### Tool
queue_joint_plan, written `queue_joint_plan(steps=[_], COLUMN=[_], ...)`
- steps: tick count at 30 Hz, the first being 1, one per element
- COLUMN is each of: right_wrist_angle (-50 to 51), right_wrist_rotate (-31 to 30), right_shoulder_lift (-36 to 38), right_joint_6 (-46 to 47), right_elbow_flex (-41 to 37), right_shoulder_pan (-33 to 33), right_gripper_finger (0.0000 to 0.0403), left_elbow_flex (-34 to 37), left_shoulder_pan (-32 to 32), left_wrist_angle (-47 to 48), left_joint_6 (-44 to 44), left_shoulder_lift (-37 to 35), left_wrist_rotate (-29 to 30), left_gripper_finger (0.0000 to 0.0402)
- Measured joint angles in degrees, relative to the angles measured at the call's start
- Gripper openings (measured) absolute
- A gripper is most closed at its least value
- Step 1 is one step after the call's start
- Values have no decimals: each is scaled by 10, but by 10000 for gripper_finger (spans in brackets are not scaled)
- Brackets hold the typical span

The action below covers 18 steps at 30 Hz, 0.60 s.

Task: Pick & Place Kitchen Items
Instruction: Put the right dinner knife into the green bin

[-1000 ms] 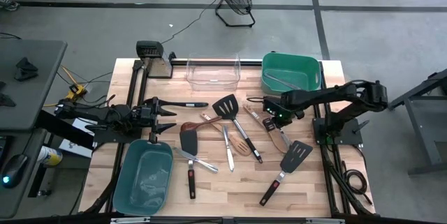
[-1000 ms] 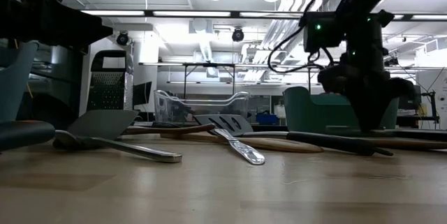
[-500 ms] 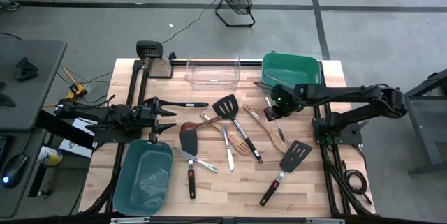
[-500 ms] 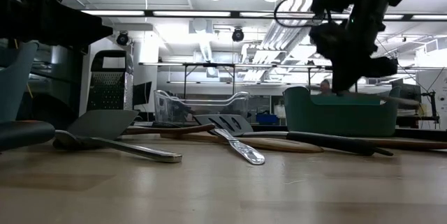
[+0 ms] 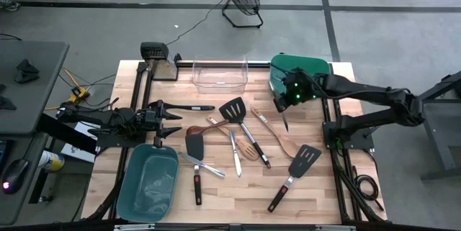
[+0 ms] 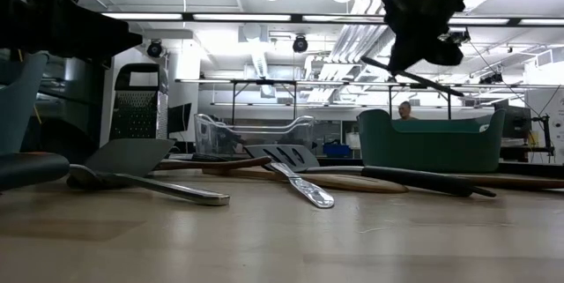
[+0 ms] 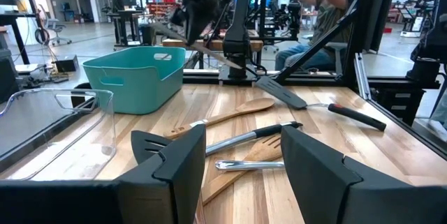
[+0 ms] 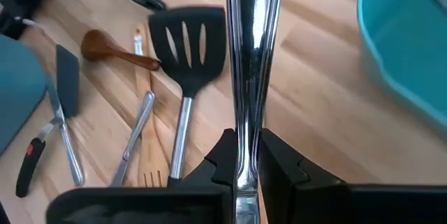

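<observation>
Polished steel is what my right gripper (image 8: pixel 243 155) has clamped between its fingers: a slim silvery metal utensil (image 8: pixel 249 49), pinched on its narrow shaft and carried in the air just beside the near edge of the green tub (image 5: pixel 300 74). In the high view the piece lies slantwise across the gripper, one end at the green tub's edge and the other over bare table (image 5: pixel 317 188), clear of everything lying there. I judge it stiff and fairly light, but slick; a pinch this narrow on a smooth rounded shaft could let it swivel or slide, so I would keep it steady and move gently. Its working end is a slim pointed blade, so I can name it a table knife.

My left gripper (image 7: pixel 237 155) waits at the table's left side with its fingers apart, holding nothing. Ahead of it lie a black slotted turner (image 5: pixel 233 108), a wooden spoon (image 5: pixel 202 129) and other long-handled pieces. These I would take mid-handle, where they should balance.
</observation>
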State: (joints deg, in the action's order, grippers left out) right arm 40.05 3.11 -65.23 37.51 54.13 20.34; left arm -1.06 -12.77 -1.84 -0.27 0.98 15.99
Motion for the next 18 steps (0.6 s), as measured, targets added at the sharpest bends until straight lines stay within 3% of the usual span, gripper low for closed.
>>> queue_joint_plan(steps=[18], right_wrist_angle=[0], right_wrist_rotate=[84], right_shoulder_lift=[0], right_joint_6=[-192], right_elbow_flex=[41], right_shoulder_pan=[78], right_gripper_finger=[26], left_elbow_flex=[0], left_shoulder_pan=[0], left_wrist_angle=[0], left_joint_6=[0], left_shoulder_lift=[0], left_wrist_rotate=[0], left_gripper_finger=[184])
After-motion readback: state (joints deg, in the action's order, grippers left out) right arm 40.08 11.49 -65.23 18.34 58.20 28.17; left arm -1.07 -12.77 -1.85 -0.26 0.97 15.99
